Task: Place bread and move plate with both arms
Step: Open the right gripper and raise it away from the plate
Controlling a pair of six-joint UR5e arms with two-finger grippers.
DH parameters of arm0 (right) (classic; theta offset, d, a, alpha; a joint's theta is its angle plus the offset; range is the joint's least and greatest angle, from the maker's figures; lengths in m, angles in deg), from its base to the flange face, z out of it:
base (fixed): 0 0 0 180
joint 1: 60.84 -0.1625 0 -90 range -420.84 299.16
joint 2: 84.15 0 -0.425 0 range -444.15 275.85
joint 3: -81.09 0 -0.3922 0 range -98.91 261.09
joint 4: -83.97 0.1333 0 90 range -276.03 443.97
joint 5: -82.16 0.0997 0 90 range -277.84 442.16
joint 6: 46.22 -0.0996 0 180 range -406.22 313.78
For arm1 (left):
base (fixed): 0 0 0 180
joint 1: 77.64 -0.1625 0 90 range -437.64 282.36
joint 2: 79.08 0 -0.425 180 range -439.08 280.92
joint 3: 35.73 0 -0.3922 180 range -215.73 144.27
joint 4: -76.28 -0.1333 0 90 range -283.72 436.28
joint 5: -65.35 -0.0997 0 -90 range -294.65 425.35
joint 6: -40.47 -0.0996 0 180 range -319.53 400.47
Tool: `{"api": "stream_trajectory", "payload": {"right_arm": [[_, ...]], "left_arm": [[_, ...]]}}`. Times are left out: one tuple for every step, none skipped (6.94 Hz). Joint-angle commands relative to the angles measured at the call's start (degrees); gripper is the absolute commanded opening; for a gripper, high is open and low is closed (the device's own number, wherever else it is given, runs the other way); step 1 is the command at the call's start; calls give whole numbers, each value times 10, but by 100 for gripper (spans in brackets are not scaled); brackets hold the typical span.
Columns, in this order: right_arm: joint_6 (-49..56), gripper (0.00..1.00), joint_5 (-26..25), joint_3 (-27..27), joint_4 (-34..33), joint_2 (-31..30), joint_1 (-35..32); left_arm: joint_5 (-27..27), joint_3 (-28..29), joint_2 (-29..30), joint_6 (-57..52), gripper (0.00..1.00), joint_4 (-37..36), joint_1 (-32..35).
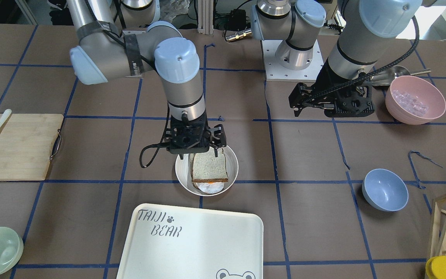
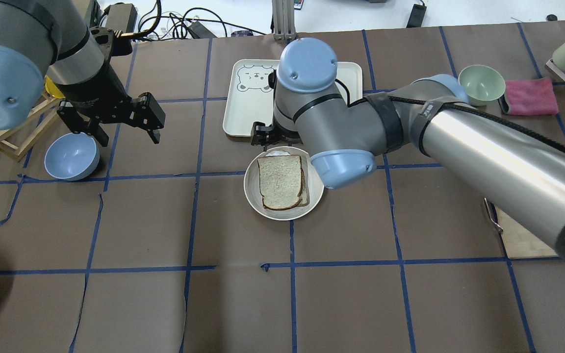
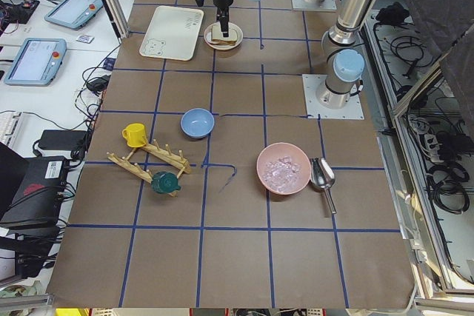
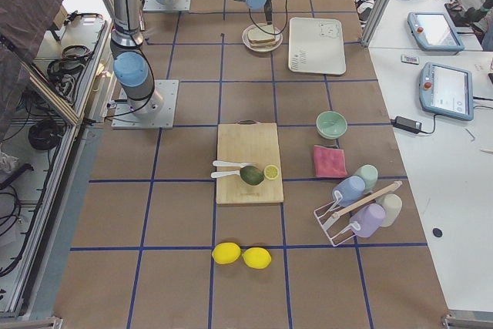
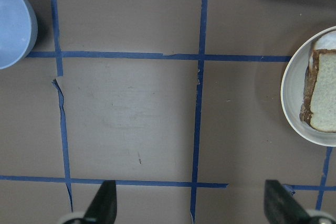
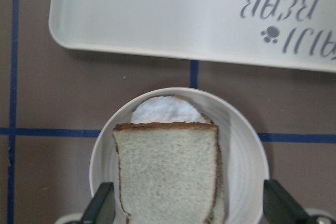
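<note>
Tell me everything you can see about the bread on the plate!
The bread is one slice with a greyish-white face, a dark brown crust and one rounded end. It lies flat on top of a second slice, whose edge peeks out along one side, and something white sticks out underneath. The stack sits inside the round cream plate. The right gripper hangs over it, open, its fingers well clear on either side.

Table [image 2: 243, 304] (blue-taped) bears plate [image 2: 251, 191], tray [image 2: 243, 113], blue bowl [image 2: 71, 157].
</note>
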State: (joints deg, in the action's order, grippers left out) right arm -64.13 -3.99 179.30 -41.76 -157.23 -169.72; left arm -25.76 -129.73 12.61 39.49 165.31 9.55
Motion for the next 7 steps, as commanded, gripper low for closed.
{"api": "stream_trajectory", "payload": {"right_arm": [[140,100,-2,-37,193,-70,102],[192,100,-4,-83,297,-98,133],[207,100,-20,-131,392,-111,141],[203,100,-47,-143,435,-129,139],[211,100,-40,-139,381,-130,147],[211,100,-44,-145,299,-131,146],[206,100,-40,-139,291,-125,145]], "left_arm": [[-1,-2,2,0,100,-3,0],[3,-5,6,2,100,-3,0],[6,-15,8,26,100,-6,1],[8,-28,14,39,100,-15,3],[10,-40,24,77,100,-39,7],[29,-47,33,99,100,-46,14],[43,-58,46,112,100,-62,33]]}}
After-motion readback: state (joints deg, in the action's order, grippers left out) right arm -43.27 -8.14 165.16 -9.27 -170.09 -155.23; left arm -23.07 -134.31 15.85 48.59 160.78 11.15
